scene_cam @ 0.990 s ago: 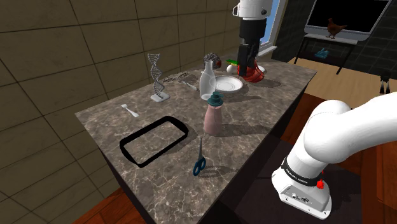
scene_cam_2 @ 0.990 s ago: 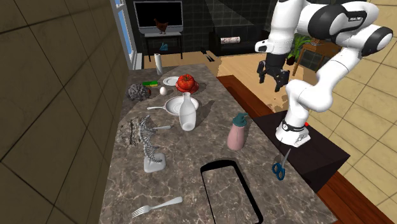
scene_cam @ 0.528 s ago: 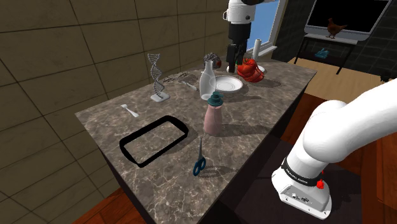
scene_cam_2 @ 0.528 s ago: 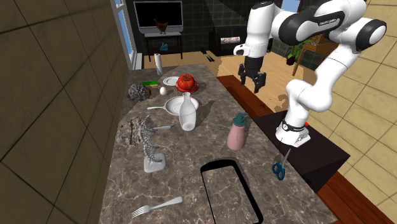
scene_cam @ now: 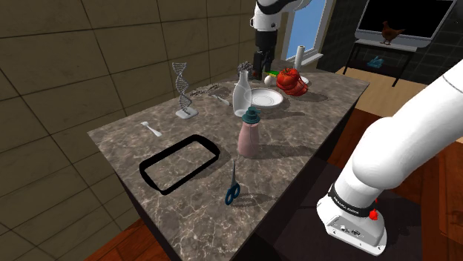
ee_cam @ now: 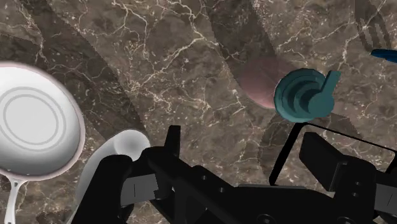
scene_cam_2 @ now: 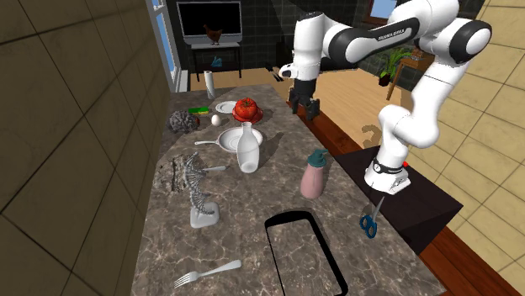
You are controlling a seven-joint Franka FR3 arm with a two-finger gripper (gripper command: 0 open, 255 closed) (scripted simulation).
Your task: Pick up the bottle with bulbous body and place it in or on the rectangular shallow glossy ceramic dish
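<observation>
Two bottles stand mid-counter. A pink round-bodied bottle has a teal cap. A white bottle with a narrow neck stands beyond it, by the pan. The black-rimmed rectangular dish lies near the counter's front. My gripper hangs open and empty, high above the middle of the counter and well clear of both bottles.
A white pan, a red tomato-like thing, an egg and a grey lump crowd the far end. A helix model, fork and blue-handled scissors lie around the dish.
The arm has swung toward the shoulder view's left, carrying the gripper from out past the counter's robot-side edge to above the white bottle's side. The fingers stayed open. No object moved.
</observation>
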